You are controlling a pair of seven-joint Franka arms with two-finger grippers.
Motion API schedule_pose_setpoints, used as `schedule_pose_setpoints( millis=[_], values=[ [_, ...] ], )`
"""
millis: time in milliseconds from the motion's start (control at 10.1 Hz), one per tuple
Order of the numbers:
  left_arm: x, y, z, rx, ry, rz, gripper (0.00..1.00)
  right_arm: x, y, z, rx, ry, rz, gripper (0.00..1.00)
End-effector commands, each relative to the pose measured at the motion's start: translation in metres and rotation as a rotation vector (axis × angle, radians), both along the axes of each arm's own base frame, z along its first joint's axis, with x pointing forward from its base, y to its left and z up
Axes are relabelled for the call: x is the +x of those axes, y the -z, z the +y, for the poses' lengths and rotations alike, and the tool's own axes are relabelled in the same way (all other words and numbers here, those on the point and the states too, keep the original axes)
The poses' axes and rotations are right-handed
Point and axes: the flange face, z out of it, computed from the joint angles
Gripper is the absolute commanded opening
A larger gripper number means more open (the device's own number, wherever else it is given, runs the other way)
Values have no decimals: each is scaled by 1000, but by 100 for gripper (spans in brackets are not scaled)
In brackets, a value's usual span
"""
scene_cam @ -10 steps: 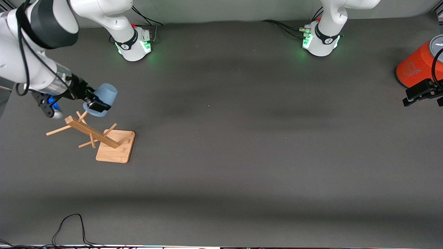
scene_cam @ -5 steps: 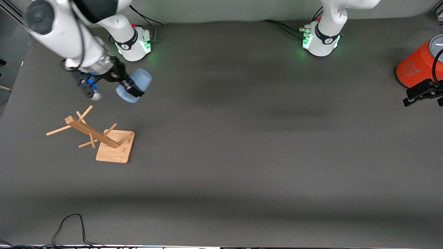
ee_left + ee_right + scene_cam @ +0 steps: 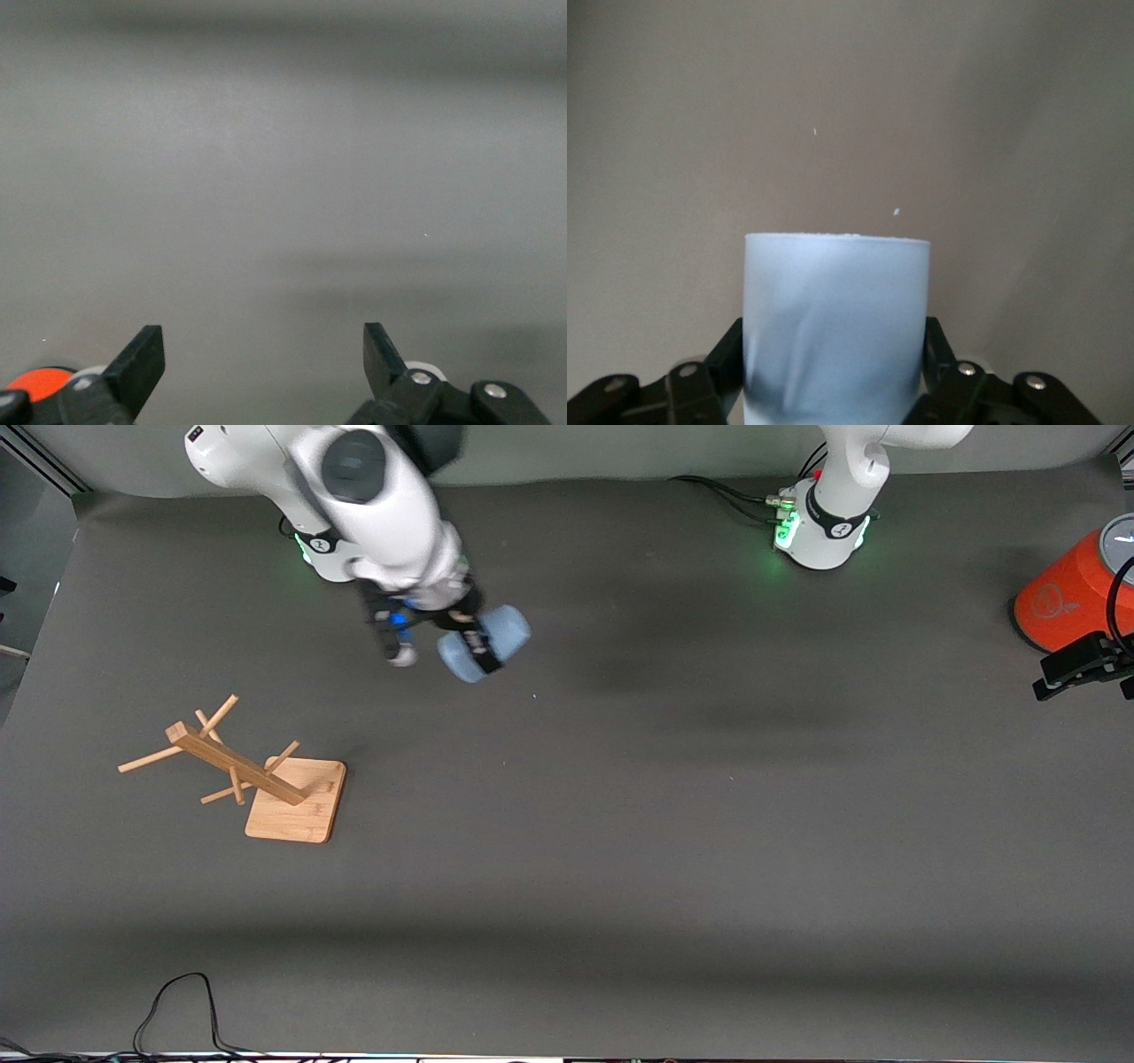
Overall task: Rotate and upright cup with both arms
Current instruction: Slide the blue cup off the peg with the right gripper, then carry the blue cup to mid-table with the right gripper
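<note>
My right gripper [image 3: 478, 648] is shut on the pale-blue cup [image 3: 496, 638] and holds it tilted on its side in the air over the bare mat, in front of the right arm's base. In the right wrist view the cup [image 3: 837, 323] fills the space between the two black fingers [image 3: 722, 359]. My left gripper [image 3: 1076, 664] waits at the left arm's end of the table, beside the orange cylinder. In the left wrist view its fingers [image 3: 142, 365] stand wide apart with nothing between them [image 3: 263, 354].
A wooden rack [image 3: 239, 771] on a square base stands nearer the front camera at the right arm's end. A large orange cylinder [image 3: 1067, 598] with a grey top stands at the left arm's end. A black cable [image 3: 177, 1010] lies at the front edge.
My right arm has carried the cup up off the wooden rack and swung it toward the middle of the table. The left arm has not moved.
</note>
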Motion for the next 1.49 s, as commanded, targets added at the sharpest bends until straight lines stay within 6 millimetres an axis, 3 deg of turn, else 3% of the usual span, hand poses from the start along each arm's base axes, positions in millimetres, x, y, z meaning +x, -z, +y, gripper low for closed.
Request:
schedule_pose_setpoints(
  millis=[0,99,398,795,994,1391],
  values=[
    [1,-3,1,-4,-6,-5,100,10,39,77,-59,148,-12,72],
    [1,-3,1,-4,-5,-8,100,4,61,102,-101,198,-28,71],
    [1,0,2,-2,-11,1,100,-11,126,151,-162,328,-9,70],
    [14,32,30,13,-72,60,100,-31,206,199,-202,402,-38,70],
    [20,48,46,27,-109,86,100,-41,235,209,-192,385,-46,70],
    [25,68,46,43,-109,127,100,-41,268,208,-194,385,-51,70]
  ],
)
